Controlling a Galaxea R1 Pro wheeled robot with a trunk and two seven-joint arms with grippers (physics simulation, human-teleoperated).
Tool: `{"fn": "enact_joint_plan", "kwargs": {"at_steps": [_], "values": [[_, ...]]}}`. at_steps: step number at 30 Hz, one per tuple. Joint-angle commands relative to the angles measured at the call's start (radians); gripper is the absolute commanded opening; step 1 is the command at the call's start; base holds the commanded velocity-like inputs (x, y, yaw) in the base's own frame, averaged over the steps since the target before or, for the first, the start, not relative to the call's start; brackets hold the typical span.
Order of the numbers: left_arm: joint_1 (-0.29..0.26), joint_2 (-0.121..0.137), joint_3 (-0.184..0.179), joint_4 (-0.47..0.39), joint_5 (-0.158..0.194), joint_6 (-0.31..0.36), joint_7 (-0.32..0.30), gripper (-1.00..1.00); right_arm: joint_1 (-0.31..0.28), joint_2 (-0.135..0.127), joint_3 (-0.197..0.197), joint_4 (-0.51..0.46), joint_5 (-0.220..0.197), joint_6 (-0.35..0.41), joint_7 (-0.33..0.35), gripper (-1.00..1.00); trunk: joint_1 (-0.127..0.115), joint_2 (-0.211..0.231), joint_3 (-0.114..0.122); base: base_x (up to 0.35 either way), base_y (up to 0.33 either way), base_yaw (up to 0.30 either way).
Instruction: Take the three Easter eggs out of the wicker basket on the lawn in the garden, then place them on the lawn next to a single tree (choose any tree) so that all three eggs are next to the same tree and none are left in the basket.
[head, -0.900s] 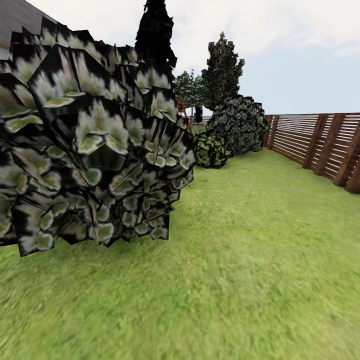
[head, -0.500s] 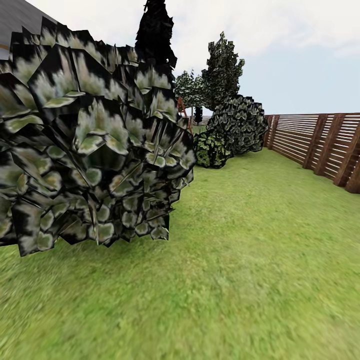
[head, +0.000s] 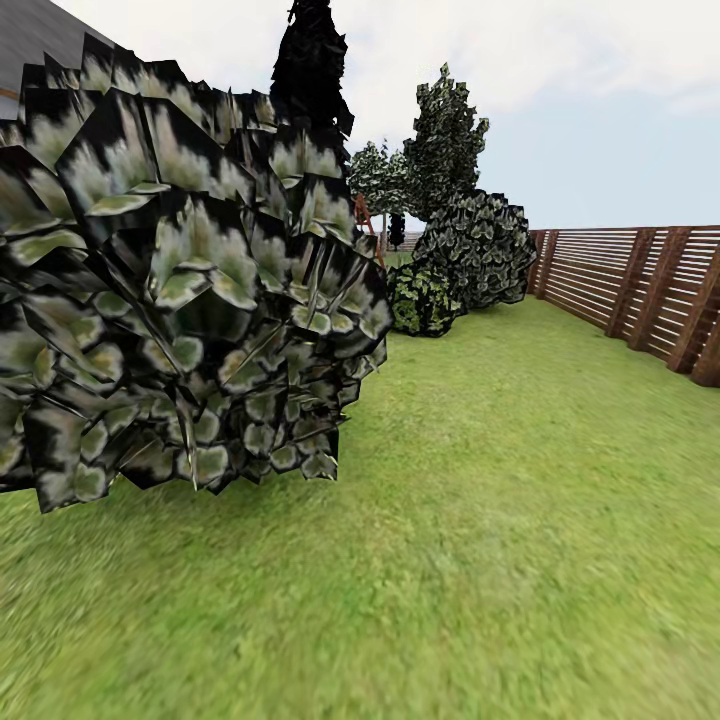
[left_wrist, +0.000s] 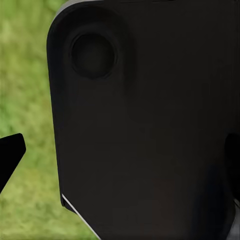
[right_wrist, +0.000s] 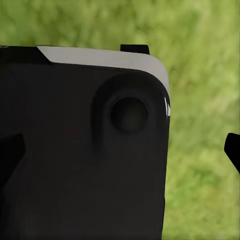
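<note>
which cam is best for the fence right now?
Head view: the wooden fence runs along the right side of the lawn, slats and posts clear. Both wrist views look down at grass behind dark robot bodywork.

The lawn (head: 520, 520) is a mottled green. The big bush (head: 180, 290) beside it carries black leaves edged pale grey-green, and the slatted fence (head: 640, 290) is reddish brown under a pale blue, white-clouded sky (head: 600, 110).

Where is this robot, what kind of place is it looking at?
It looks like a fenced back garden, rendered in a simulator. There is a broad green lawn, a brown slatted wooden fence along the right side, and big leafy bushes with trees behind them under a cloudy sky.
</note>
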Motion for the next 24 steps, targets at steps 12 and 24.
{"fn": "enact_joint_plan", "kwargs": {"at_steps": [12, 24], "values": [[0.001, 0.000, 0.000, -0.002, 0.001, 0.000, -0.001, 1.00, -0.001, 0.005, 0.002, 0.002, 0.002, -0.004, -0.001, 1.00, 0.000, 0.000, -0.001, 0.000, 0.000, 0.198], [0.001, 0.000, -0.001, -0.003, 0.001, 0.000, -0.001, 1.00, -0.001, 0.005, 0.002, 0.002, 0.003, -0.004, -0.003, 1.00, 0.000, 0.000, -0.001, 0.000, 0.000, 0.293]]}}
